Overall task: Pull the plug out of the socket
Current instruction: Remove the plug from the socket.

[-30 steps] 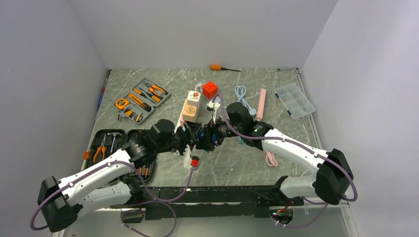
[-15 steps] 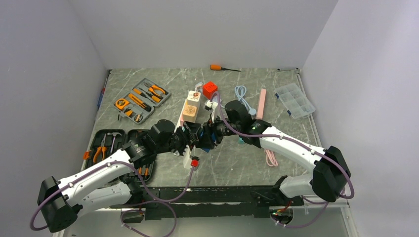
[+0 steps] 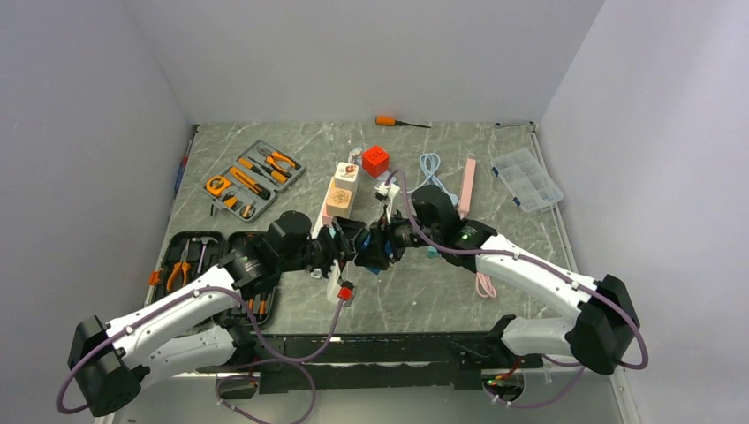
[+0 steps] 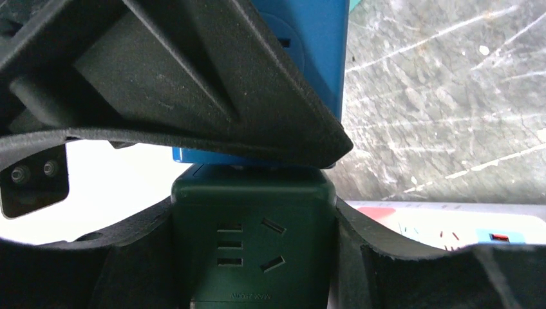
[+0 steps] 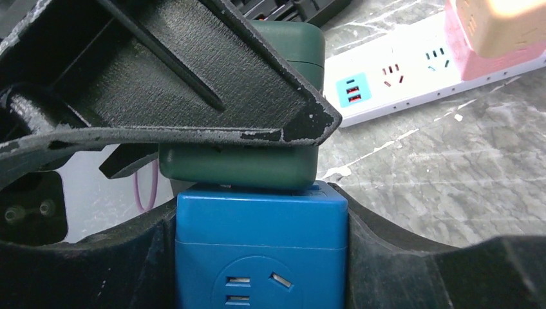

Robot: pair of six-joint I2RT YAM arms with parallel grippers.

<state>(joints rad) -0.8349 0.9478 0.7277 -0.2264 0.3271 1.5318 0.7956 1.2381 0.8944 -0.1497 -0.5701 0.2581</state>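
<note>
A: Status on the unplug?
B: Not done, judging by the seam. Seeing green cube (image 4: 253,212) and blue cube (image 5: 261,225) face to face, narrow gap between them.
A: Grips?
B: Got left gripper (image 4: 253,257) closed part-way on the green cube, squeezing both flanks. Same for right gripper (image 5: 261,270) on the blue cube. Wide stance on both, set by cube width.
A: Where, relative to the hands?
B: Apparently lifted off the table (image 4: 451,96), mid-workspace, near the white strip (image 5: 386,77). Green seated deep in the left jaws, blue deep in the right, with the joint right where both grippers meet.
A: Which is plug, which is socket?
B: Cannot tell; mating faces hidden.
A: Left to do?
B: Pulling apart straight along the joint axis, no twisting. Probably done after that.
</note>
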